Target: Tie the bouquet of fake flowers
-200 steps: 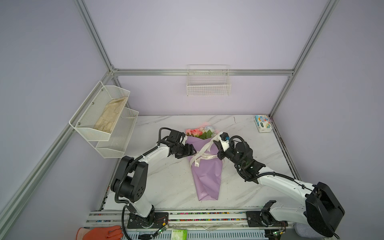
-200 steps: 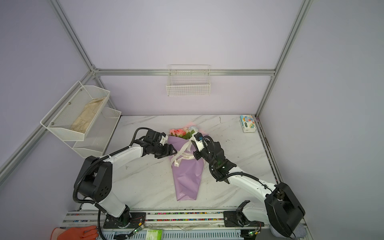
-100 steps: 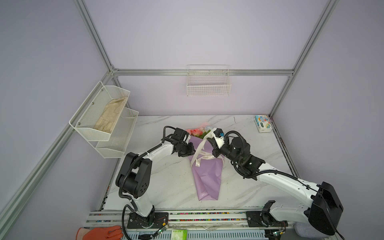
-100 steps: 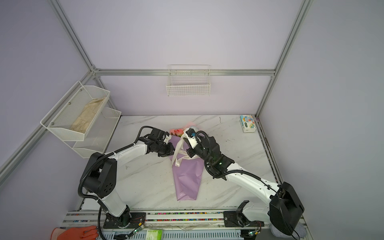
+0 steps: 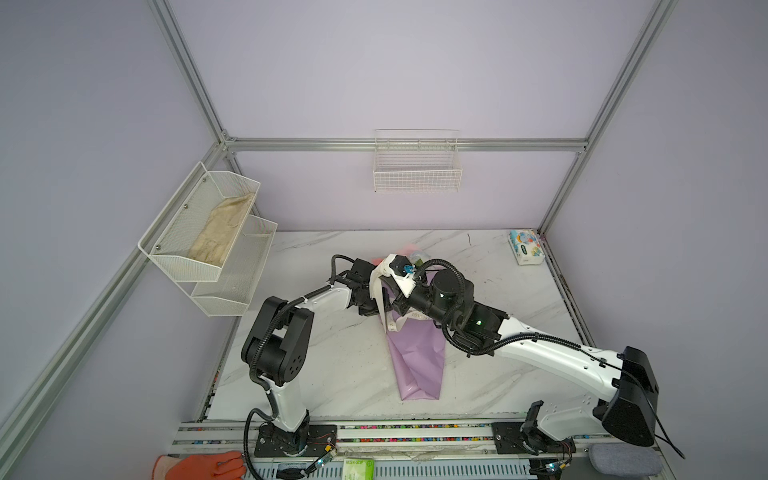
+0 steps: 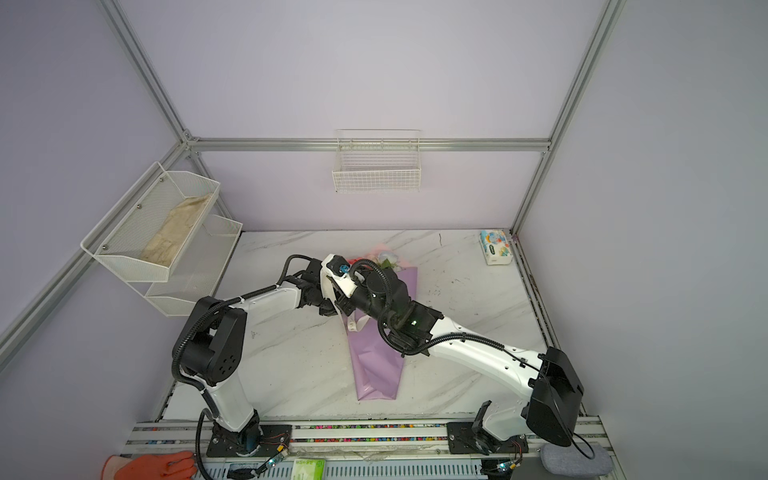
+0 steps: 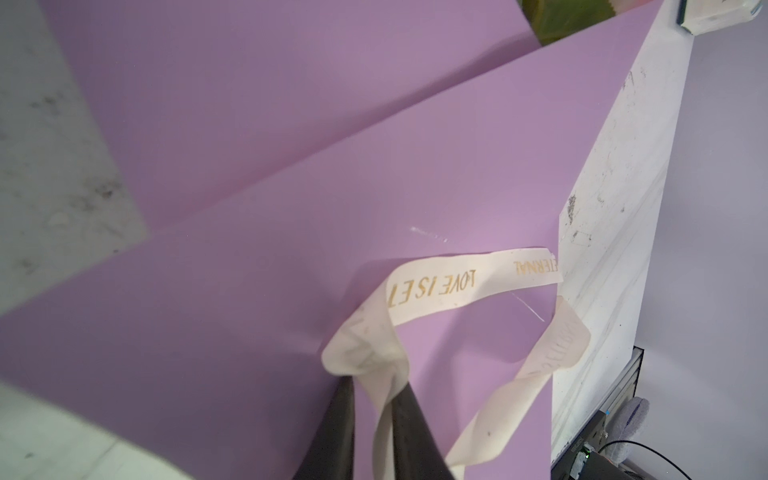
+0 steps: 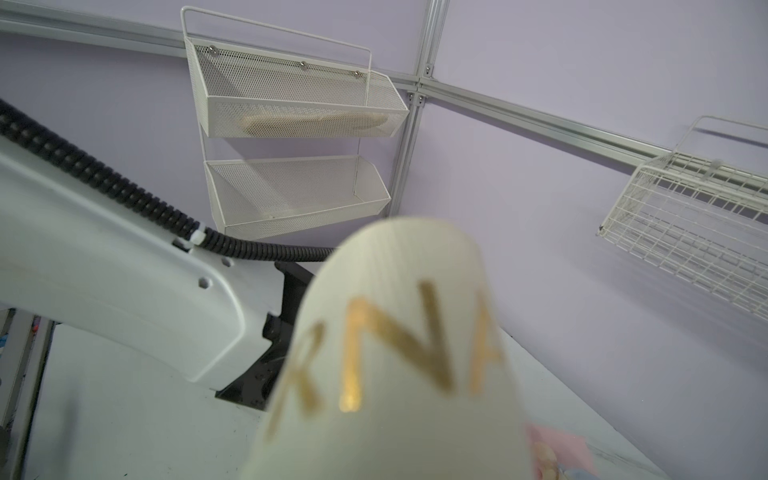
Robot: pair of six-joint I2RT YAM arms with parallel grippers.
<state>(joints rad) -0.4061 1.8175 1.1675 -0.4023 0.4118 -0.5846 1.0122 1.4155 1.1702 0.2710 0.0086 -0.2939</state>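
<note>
As left pincer (image 7: 374, 386) closes around it and right pincer (image 5: 380, 272) clamps it — ribbon (image 7: 432, 291) reads "LOVE IS ET".

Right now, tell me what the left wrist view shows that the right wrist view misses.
Left wrist only: the bouquet's lilac paper cone, a green leaf, and the left gripper closing around the cream ribbon. Right wrist only: the two-tier mesh shelf, the wire basket and the left arm. Both: that gold-lettered ribbon, blurred and very close in the right wrist view, and the marble table.
</note>
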